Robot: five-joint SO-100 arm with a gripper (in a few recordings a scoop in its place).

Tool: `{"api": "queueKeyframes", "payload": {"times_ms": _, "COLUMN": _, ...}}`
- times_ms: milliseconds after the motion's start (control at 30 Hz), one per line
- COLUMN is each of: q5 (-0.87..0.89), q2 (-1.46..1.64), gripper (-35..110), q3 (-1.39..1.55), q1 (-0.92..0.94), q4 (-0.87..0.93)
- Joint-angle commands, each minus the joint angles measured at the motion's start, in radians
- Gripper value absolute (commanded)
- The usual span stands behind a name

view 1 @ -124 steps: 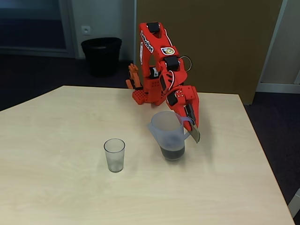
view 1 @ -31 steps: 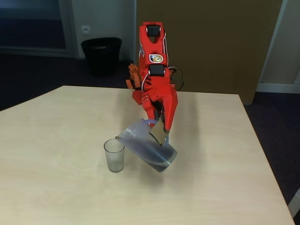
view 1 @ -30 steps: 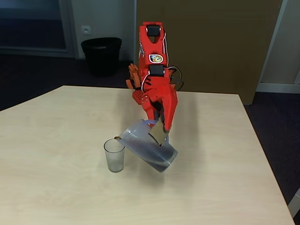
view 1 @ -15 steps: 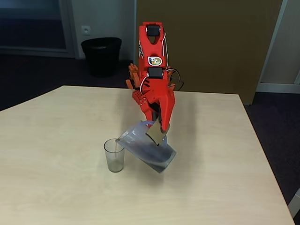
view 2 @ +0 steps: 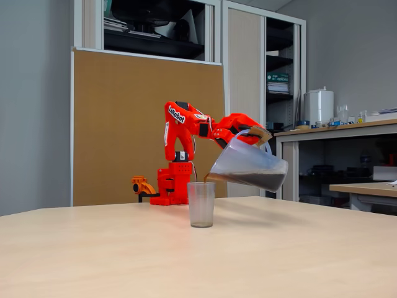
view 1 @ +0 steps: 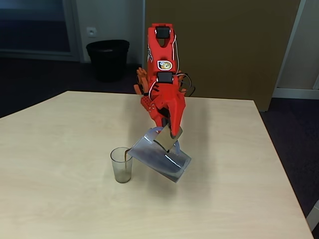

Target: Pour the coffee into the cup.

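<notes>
A small clear tapered cup [view 1: 121, 165] [view 2: 201, 203] stands upright on the pale wooden table [view 1: 60, 139]. Held in the air beside it is a translucent jug [view 1: 160, 158] [view 2: 248, 166], tilted steeply with its spout over the cup's rim. Dark coffee [view 2: 255, 179] lies along the jug's lower side and reaches the spout, where a thin dark stream falls into the cup. My red gripper [view 1: 168, 138] [view 2: 255, 133] is shut on the jug's flat handle from the side.
The arm's red base [view 1: 147, 97] [view 2: 173, 186] sits at the table's far edge. A black bin [view 1: 107, 59] stands on the floor behind the table. Desks and shelves [view 2: 322, 136] fill the right background.
The jug was already held upright on the table to the right; it has been carried left to the cup and tipped further, so the coffee now reaches the spout.
</notes>
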Motion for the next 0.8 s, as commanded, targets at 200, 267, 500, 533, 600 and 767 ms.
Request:
{"api": "queueKeyframes", "payload": {"times_ms": 200, "q5": 0.074, "q2": 0.074, "gripper": 0, "q3": 0.009, "q1": -0.005, "q4": -0.074}}
{"api": "queueKeyframes", "payload": {"times_ms": 267, "q5": 0.080, "q2": 0.074, "gripper": 0, "q3": 0.009, "q1": -0.003, "q4": -0.080}}
{"api": "queueKeyframes", "payload": {"times_ms": 500, "q5": 0.097, "q2": 0.074, "gripper": 0, "q3": 0.012, "q1": 0.003, "q4": -0.095}}
{"api": "queueKeyframes", "payload": {"times_ms": 533, "q5": 0.097, "q2": 0.074, "gripper": 0, "q3": 0.014, "q1": 0.003, "q4": -0.097}}
{"api": "queueKeyframes", "payload": {"times_ms": 600, "q5": 0.100, "q2": 0.074, "gripper": 0, "q3": 0.017, "q1": 0.006, "q4": -0.104}}
{"api": "queueKeyframes", "payload": {"times_ms": 767, "q5": 0.101, "q2": 0.074, "gripper": 0, "q3": 0.025, "q1": 0.012, "q4": -0.120}}
